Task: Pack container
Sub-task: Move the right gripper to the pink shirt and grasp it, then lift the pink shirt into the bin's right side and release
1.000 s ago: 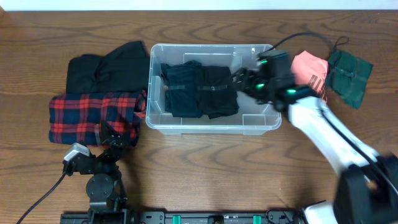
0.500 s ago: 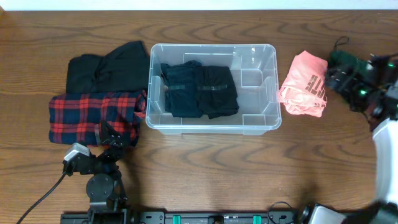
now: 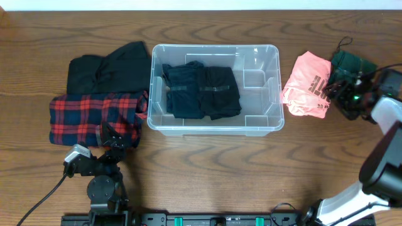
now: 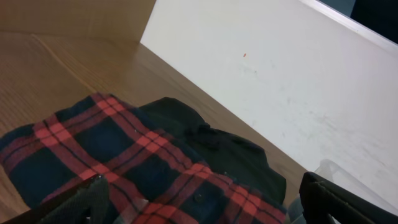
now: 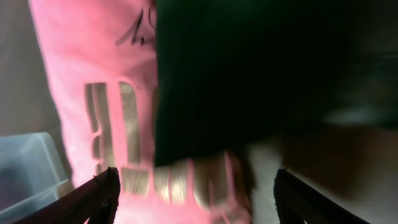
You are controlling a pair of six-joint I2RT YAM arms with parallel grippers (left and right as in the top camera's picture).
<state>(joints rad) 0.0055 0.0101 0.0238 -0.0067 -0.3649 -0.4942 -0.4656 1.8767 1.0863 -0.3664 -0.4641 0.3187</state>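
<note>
The clear container (image 3: pixel 271 123) stands mid-table with dark folded clothes (image 3: pixel 201 91) in its left part. A pink shirt (image 3: pixel 306 85) lies to its right, and a dark green garment (image 3: pixel 352 63) lies right of that. My right gripper (image 3: pixel 340 94) is open and low at the seam between these two. In the right wrist view the pink shirt (image 5: pixel 93 93) and the green garment (image 5: pixel 249 68) fill the frame between my spread fingers (image 5: pixel 196 199). My left gripper (image 3: pixel 117 139) is open and empty over the red plaid shirt (image 3: pixel 94 117).
A black garment (image 3: pixel 107 66) lies behind the plaid shirt, left of the container. In the left wrist view the plaid shirt (image 4: pixel 124 162) and black garment (image 4: pixel 230 146) lie ahead of the open fingers (image 4: pixel 205 208). The container's corner (image 5: pixel 25 168) shows in the right wrist view.
My right arm has left the container's right end and swung right, then settled low beside the pink shirt and green garment. The left arm has not moved.
</note>
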